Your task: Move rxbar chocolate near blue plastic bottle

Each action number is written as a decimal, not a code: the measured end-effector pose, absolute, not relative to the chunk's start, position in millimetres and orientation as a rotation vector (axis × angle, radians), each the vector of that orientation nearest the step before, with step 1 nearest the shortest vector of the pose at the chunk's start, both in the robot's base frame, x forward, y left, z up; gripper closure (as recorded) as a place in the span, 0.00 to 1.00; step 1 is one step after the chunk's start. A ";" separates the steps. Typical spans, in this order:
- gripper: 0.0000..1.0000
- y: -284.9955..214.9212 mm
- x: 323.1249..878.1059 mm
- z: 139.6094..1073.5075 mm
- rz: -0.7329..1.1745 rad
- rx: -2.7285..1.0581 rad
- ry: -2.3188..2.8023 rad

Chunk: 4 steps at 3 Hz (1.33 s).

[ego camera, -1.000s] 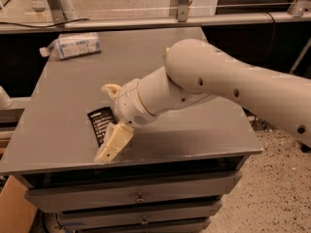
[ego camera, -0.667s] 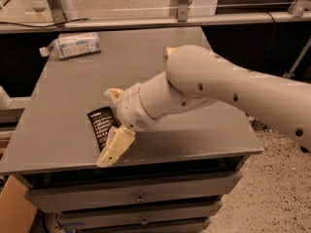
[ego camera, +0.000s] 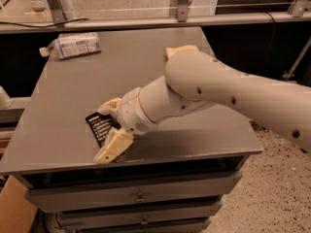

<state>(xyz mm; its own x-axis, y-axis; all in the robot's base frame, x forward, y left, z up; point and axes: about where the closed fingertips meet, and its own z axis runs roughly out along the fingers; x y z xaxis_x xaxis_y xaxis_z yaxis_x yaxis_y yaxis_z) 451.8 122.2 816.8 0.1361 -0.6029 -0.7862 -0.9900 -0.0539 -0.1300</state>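
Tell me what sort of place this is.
Likely a robotics lab or workshop: grey metal drawer cabinet as the worktop, speckled hard floor, metal framing behind. The gripper is open at the front-left of the top, over the rxbar chocolate.

I see my gripper point(ego camera: 103, 133) low at the near edge of the table point(ego camera: 146, 67), cream plastic, matt. Between its parts the rxbar chocolate point(ego camera: 97, 123) shows a black wrapper with a slight sheen. The tabletop looks smooth, matt grey. Far beyond the pincer, the blue plastic bottle point(ego camera: 73, 45) is crinkled clear plastic. The arm point(ego camera: 218, 91) behind it is smooth pale plastic.
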 end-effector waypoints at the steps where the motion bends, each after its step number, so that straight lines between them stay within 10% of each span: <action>1: 0.65 122.0 451.1 817.9 0.728 -1.739 1.545; 3: 1.00 121.9 451.0 822.6 0.728 -1.739 1.545; 4: 1.00 121.8 451.0 822.6 0.728 -1.739 1.546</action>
<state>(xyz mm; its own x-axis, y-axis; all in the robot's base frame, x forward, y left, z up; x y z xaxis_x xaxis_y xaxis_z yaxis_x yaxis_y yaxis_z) 451.0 121.8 822.6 0.1346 -0.6039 -0.7856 -0.9903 -0.0539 -0.1283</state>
